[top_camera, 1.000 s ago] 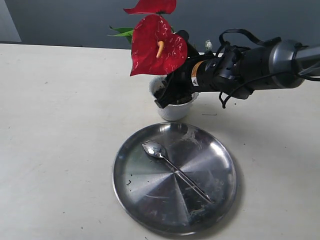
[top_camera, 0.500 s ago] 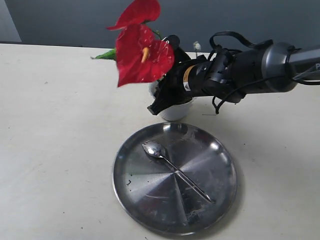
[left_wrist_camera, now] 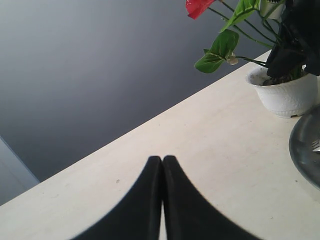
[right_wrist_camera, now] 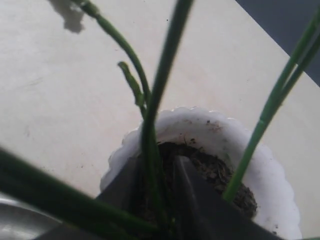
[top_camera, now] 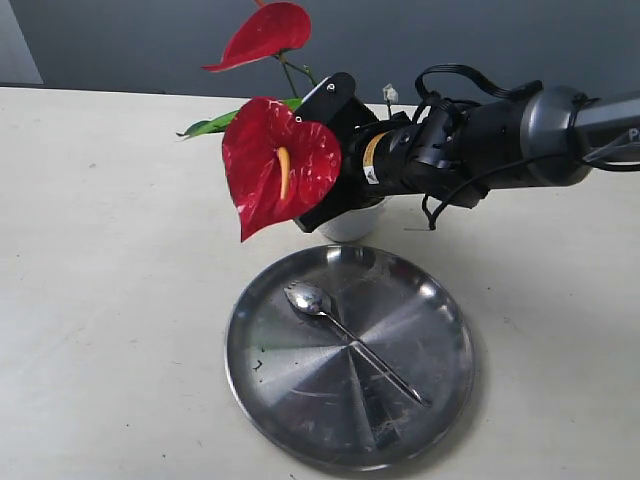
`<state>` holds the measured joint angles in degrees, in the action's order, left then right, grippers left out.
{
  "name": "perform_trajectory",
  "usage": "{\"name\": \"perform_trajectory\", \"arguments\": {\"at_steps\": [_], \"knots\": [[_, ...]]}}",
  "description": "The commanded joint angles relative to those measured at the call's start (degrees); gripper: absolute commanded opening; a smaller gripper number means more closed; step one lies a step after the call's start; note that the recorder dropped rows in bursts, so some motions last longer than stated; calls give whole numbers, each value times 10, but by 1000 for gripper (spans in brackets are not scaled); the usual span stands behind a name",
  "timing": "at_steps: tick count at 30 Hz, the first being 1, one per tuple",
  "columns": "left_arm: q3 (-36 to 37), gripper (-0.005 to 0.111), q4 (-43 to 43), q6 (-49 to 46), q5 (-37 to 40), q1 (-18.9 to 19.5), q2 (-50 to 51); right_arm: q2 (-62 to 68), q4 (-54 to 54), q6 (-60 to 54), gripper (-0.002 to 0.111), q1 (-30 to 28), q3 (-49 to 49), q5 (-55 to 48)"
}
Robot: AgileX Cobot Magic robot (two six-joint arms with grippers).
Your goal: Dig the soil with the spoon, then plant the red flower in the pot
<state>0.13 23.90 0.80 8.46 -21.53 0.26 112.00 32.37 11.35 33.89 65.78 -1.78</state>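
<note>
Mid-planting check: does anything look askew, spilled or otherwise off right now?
The red flower leans hard sideways out past the pot rim rather than standing upright, its stems pinched in the right gripper above the soil. Dirt smears mark the plate around the spoon.

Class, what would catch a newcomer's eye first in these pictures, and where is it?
The red flower stands out, tilting over the white pot with its stems clamped in the right end effector. Nearer the camera, a spoon lies on a round steel plate.

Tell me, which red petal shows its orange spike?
The big lower bloom of the red flower, facing the camera beside the pot. The smaller upper bloom is turned sideways, so no spike shows.
</note>
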Motion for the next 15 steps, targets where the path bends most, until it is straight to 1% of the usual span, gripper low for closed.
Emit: {"name": "perform_trajectory", "arguments": {"at_steps": [1,7,10,13,15], "knots": [[-1,1,-4,3,-7,-4,-3,14,-10,9,23,-2,-16,-66],[-1,1,-4,3,-7,-4,-3,14,-10,9,24,-2,-16,-66],[-1,1,-4,3,-7,-4,-3,14,-10,9,32,-2,-16,-66],[-1,1,-4,3,-7,-4,-3,14,-10,9,46,-2,-16,-71],[-1,1,-4,3,-7,-4,-3,14,-10,9,49,-2,-16,-75]]}}
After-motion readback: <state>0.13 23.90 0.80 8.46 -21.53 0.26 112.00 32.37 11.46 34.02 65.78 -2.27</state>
